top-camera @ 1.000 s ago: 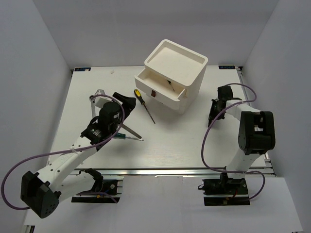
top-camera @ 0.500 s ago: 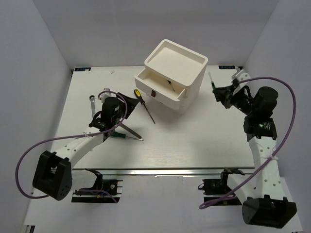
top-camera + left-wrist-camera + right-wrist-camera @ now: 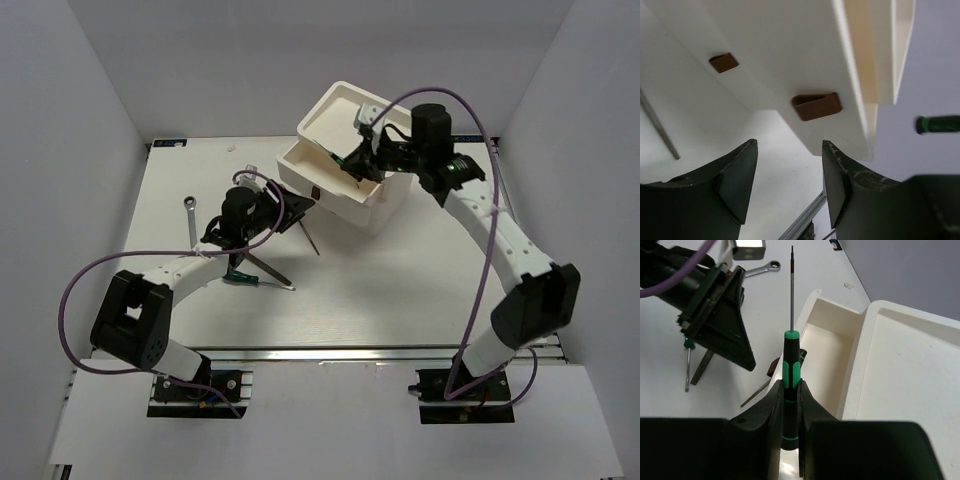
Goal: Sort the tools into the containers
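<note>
Green-black screwdriver (image 3: 790, 365) is clamped in my right gripper (image 3: 789, 390), shaft pointing away from the fingers. It hangs over the open top drawer (image 3: 832, 337) of the box (image 3: 392, 200), upper centre of the overhead view, and isn't dropped yet. My left gripper (image 3: 788, 146) is spread and empty, just in front of a drawer tab (image 3: 816, 106). Lying on the table (image 3: 400, 290): wrench (image 3: 187, 207) at mid-left, long screwdriver (image 3: 311, 238) by the box front, two more tools (image 3: 262, 272) crossed under my left arm. Drawer contents partly hidden. Early stage, I'd judge; most sorting left.
</note>
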### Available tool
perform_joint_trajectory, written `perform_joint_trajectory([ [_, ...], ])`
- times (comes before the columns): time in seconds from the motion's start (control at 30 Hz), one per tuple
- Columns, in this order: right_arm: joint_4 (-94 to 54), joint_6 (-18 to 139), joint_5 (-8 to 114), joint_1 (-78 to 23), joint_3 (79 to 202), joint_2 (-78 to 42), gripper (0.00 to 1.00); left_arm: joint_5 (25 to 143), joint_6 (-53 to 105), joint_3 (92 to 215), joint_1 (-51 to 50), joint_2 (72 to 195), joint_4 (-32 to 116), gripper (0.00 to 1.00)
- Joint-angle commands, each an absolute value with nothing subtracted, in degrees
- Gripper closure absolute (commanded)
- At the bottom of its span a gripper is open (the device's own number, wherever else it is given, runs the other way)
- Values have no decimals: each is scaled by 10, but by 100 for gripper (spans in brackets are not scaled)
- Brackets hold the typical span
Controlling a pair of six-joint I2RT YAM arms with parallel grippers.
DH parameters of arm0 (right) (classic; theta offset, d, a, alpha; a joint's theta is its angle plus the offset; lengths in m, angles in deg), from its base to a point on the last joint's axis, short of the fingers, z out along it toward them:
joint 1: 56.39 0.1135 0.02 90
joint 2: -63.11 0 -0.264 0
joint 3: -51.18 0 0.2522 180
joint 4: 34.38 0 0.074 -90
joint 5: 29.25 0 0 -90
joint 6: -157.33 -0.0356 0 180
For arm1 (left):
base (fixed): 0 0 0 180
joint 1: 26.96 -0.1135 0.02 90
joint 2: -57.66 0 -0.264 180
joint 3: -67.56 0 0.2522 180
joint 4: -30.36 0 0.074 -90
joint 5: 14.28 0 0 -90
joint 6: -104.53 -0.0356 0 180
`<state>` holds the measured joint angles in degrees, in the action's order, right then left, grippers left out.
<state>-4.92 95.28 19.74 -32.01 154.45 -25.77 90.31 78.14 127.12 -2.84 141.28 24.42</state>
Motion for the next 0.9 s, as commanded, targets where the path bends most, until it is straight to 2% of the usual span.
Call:
perform_joint_trajectory([
  [0.0,-2,961,261,-298,1611,-311,100,942,757,1309,-30,1423,204,36],
  [0.1,24,967,305,-283,1639,-339,91,952,745,1338,-30,1448,214,36],
  [0.13,28,966,323,-281,1642,-351,82,955,742,1345,-30,1454,214,36],
  [0.2,41,970,334,-280,1651,-363,70,959,740,1360,-30,1471,214,36],
  [0.23,45,972,339,-280,1655,-365,58,960,740,1365,-30,1477,214,36],
  [0.33,51,977,344,-280,1667,-362,47,968,739,1385,-30,1500,213,37],
  [0.87,74,989,408,-298,1734,-404,49,987,735,1472,-30,1588,214,39],
])
